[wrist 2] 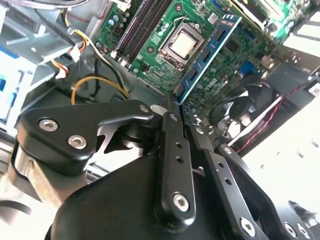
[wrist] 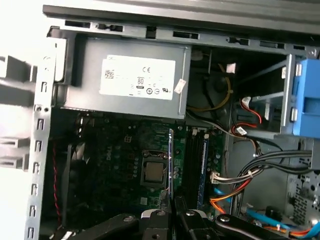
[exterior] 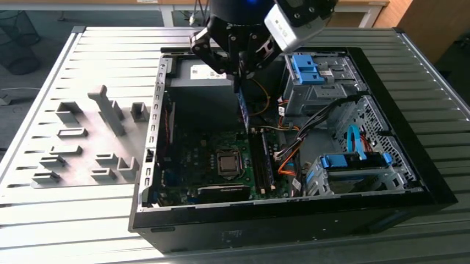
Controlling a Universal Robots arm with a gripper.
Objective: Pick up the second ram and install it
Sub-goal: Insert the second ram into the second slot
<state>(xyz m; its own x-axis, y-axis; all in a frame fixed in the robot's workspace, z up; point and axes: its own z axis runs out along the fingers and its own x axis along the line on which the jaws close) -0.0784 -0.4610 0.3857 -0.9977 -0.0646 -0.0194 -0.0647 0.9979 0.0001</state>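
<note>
Second ram (exterior: 241, 107) hangs pinched in hand (exterior: 239, 74) over open case (exterior: 411, 181), exterior view. Second wrist view: fingers (wrist 2: 172, 150) clamp its end, long axis running away toward motherboard (wrist 2: 150, 55). First wrist view: stick (wrist: 170, 165) edge-on, parallel beside slots (wrist: 192, 160).

The gripper (wrist 2: 175, 107) is matt black metal with bright steel screws — its fingers (wrist 2: 172, 150) pinch the second ram (wrist 2: 207, 55), a glossy blue board. Below it, the motherboard (wrist 2: 160, 60) looks green and lacquered; the case (exterior: 294, 212) is dull black sheet metal.
</note>
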